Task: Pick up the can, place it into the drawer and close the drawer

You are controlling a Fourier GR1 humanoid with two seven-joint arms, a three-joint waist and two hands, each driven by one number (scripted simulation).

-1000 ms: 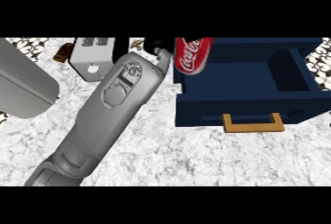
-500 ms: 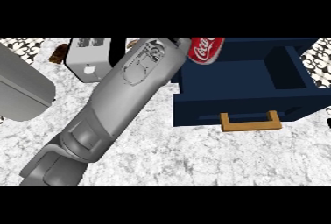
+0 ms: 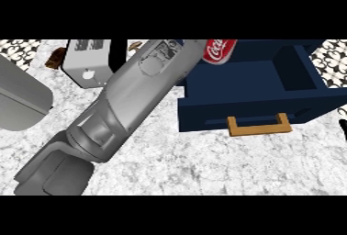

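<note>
In the head view, we see the red cola can (image 3: 220,50) now at the twelve o'clock edge, carried further toward one o'clock than a second ago and hanging over the back of the open navy drawer (image 3: 251,98). The left forearm (image 3: 129,101) has stretched up with it and hides the left hand, so we cannot tell how its fingers stand. We judge the carry nearly done: lowering the can, then pushing the tan handle (image 3: 259,125), remain.
</note>
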